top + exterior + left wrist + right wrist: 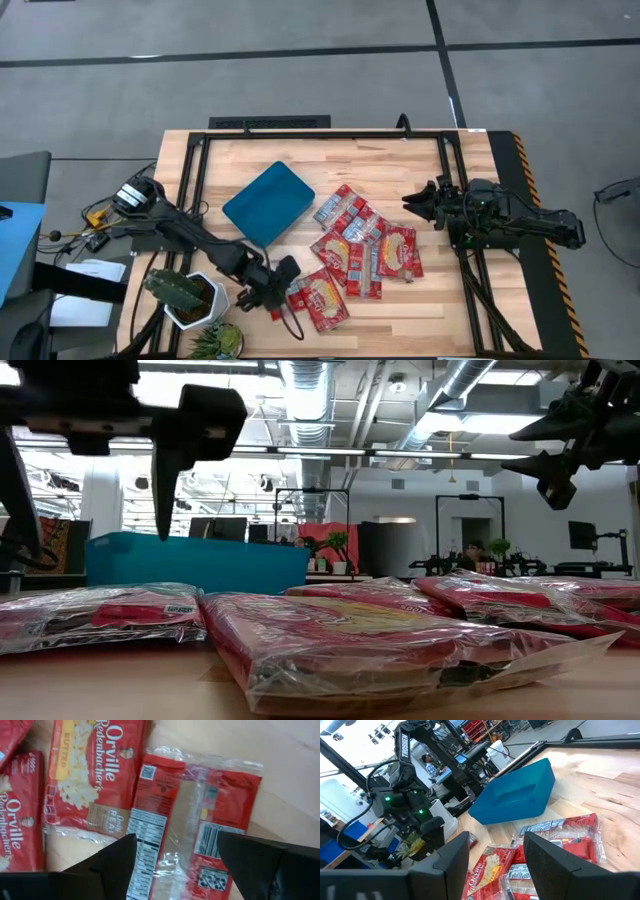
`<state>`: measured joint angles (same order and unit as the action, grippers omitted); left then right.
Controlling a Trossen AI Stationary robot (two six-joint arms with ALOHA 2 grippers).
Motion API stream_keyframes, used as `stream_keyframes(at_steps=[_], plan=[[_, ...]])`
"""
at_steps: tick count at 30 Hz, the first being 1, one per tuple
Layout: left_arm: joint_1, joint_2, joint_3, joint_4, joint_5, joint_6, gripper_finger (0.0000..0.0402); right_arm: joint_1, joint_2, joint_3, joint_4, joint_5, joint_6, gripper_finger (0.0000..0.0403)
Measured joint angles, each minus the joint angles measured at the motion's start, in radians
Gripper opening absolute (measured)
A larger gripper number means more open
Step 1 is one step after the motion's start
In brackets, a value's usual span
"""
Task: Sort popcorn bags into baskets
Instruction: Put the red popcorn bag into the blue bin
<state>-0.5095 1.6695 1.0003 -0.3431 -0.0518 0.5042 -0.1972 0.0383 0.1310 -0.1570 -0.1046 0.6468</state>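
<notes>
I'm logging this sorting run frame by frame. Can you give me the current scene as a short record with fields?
popcorn bags: loose pile on the table, beside the tray, none inside it
tray: teal, near table centre, nothing seen inside
left end effector: open, low over the near bag, which lies print-side down between its fingers
right end effector: open, raised off the table at the right of the pile, holding nothing
cactus pot: white, at the table's near left corner

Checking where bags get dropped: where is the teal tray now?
In the high view the teal tray sits left of centre on the table, empty, just left of the popcorn bags and beyond the left gripper.
</notes>
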Motion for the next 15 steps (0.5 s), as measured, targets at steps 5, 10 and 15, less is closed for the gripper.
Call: stream_keyframes(at_steps=[5, 10, 15], plan=[[0.023, 0.0, -0.046, 0.011, 0.073, 0.075, 0.0265, 0.0, 0.0, 0.0, -0.001, 0.0, 0.0, 0.0212], [0.057, 0.0, -0.077, 0.041, 0.073, 0.091, 0.0265, 0.0, 0.0, 0.0, -0.001, 0.0, 0.0, 0.0207], [0.068, 0.0, -0.116, 0.113, 0.09, 0.121, 0.0265, 0.0, 0.0, 0.0, -0.001, 0.0, 0.017, 0.0203]])
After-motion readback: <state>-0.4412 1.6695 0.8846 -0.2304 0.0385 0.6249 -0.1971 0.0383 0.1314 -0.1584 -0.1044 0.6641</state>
